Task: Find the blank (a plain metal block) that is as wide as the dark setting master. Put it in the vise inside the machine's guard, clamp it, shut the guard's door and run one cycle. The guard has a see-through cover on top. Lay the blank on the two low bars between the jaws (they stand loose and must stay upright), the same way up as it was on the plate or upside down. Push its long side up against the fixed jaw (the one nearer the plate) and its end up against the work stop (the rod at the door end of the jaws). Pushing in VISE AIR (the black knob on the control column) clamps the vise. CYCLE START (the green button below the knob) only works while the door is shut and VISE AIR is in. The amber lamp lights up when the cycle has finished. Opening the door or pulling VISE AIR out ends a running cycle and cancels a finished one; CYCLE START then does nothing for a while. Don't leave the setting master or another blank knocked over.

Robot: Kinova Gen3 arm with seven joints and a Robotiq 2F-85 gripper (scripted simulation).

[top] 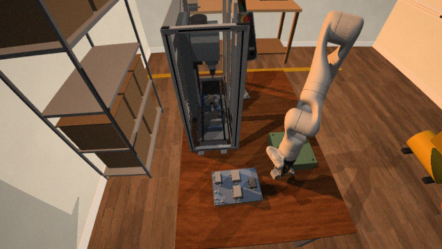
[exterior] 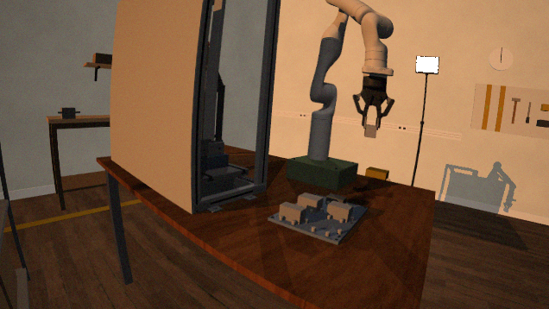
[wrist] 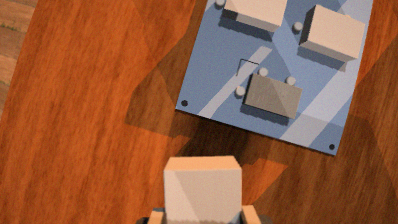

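in the wrist view, closest in, a plain pale metal blank (wrist: 202,187) sits pinched between the two fingers of the black two-finger gripper (exterior: 372,116), the jaws pressed against its sides; from the exterior view it hangs high in the air, well above the reddish-brown wooden table top (exterior: 380,242) and to the side of the plate, not over it. just beyond it on the table lies the flat blue-grey fixture plate (wrist: 320,112) with small pale pegs. on the plate rests the dark grey setting master block (wrist: 273,96), lying flat and touching pegs on two sides, and past it two more pale metal blanks (wrist: 332,32) lie flat; the top view shows three pale blanks (top: 218,177) on the plate in all. farther back is the green base block (top: 307,158) under the pale seven-joint arm (top: 321,76). beyond the plate stands the tall dark-framed machine guard (top: 243,87), its door end toward the plate open, with the vise (top: 213,115) visible down inside through the see-through top.
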